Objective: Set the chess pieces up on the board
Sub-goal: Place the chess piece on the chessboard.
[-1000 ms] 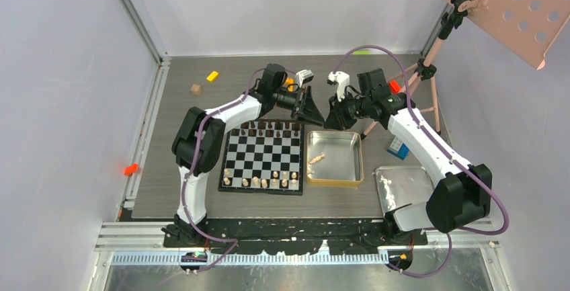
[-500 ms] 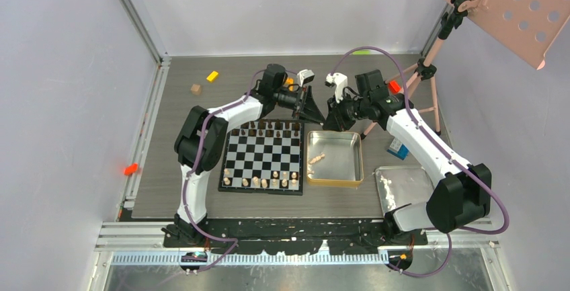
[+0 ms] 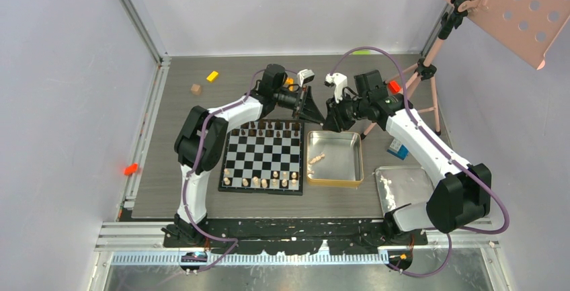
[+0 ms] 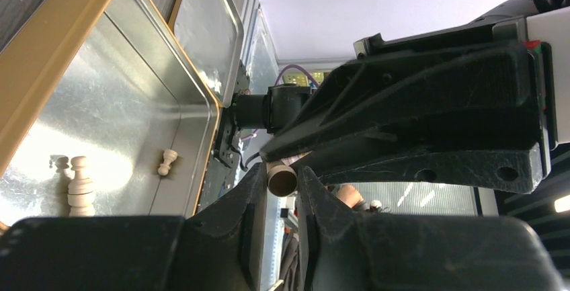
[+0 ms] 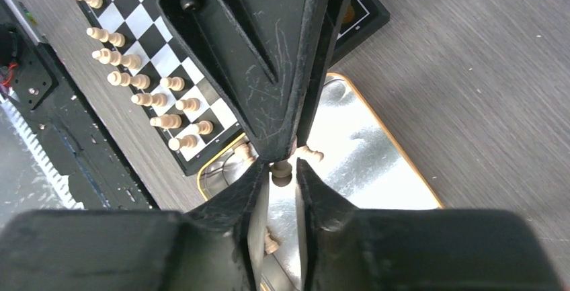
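Observation:
My two grippers meet tip to tip above the far edge of the gold tin [image 3: 336,183]. The left gripper [image 3: 314,111] [image 4: 282,177] is shut on the round base of a small wooden chess piece [image 4: 282,179]. The right gripper [image 3: 331,117] [image 5: 282,170] stands slightly open around the same piece's head [image 5: 281,169], with a thin gap on one side. On the board [image 3: 263,153], a row of pale pieces [image 3: 262,182] lines the near edge and dark pieces [image 3: 272,128] line the far edge. Loose pale pieces [image 3: 316,159] [image 4: 80,183] lie in the tin.
A silver tray [image 3: 403,187] lies at the near right, with a blue box [image 3: 398,147] beside the right arm. A tripod [image 3: 430,82] holding a pink perforated panel [image 3: 511,2] stands at the far right. A brown cube [image 3: 195,89] and yellow block [image 3: 212,75] sit far left.
The left jaws have narrowed onto the piece's base while the right jaws have eased apart a little. Both grippers have stayed in place, still tip to tip.

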{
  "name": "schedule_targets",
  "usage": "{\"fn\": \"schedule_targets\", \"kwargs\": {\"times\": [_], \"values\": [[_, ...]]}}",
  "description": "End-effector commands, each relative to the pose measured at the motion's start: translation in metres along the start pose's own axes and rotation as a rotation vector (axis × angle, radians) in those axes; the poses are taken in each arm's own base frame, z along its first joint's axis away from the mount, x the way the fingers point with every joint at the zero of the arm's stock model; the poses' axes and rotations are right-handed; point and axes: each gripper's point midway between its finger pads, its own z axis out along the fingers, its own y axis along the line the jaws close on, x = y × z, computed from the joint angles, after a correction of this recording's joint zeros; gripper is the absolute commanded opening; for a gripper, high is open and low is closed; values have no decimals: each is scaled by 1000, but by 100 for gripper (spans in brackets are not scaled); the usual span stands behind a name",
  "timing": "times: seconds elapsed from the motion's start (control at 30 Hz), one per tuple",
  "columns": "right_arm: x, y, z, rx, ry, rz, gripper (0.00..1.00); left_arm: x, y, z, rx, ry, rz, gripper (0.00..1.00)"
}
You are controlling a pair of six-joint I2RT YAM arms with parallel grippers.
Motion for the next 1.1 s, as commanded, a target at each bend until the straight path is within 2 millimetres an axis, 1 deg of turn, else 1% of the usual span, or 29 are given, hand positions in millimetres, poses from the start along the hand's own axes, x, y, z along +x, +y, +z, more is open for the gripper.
{"fn": "schedule_targets", "kwargs": {"times": [0.0,0.03,0.1,0.17,0.23,0.33,0.5,0.53,0.57,0.6,0.63,0.67,0.7,0.73,0.83,0.97,1.07], "values": [[-29,-3,-8,34,-90,-26,34,6,-11,-2,18,15,74,0],[-29,-3,-9,32,-94,-17,41,5,-12,-3,16,9,80,0],[-30,-2,-12,25,-101,-6,50,2,-14,-5,10,-4,86,0],[-29,0,-14,14,-107,9,55,-1,-14,-7,5,-19,90,0],[-28,0,-17,6,-115,32,57,-2,-13,-8,0,-30,88,0],[-28,-1,-25,-28,-140,95,57,-5,-15,-9,5,-54,86,0],[-30,-7,-33,-145,-201,278,56,-15,-26,-12,66,-119,97,0],[-26,-6,-33,-191,-199,339,56,-17,-28,-12,78,-132,101,0],[-25,-8,-32,-209,-208,360,56,-18,-30,-13,89,-144,105,0],[-23,-4,-29,-256,-201,408,56,-19,-31,-13,96,-153,107,0],[-26,-8,-27,-268,-220,415,56,-20,-32,-13,103,-161,109,0],[-22,-4,-25,-306,-211,464,56,-20,-32,-13,109,-169,107,0],[-19,-7,-20,-320,-219,477,56,-21,-32,-13,116,-176,107,0],[-19,-4,-20,-351,-216,513,56,-22,-33,-13,124,-181,107,0],[-17,-10,-12,-393,-217,561,56,-24,-37,-14,147,-196,113,0],[-17,-11,-5,-463,-203,612,56,-26,-39,-14,166,-204,109,0],[-20,-12,-3,-499,-205,644,54,-25,-36,-14,165,-204,106,0]]}}
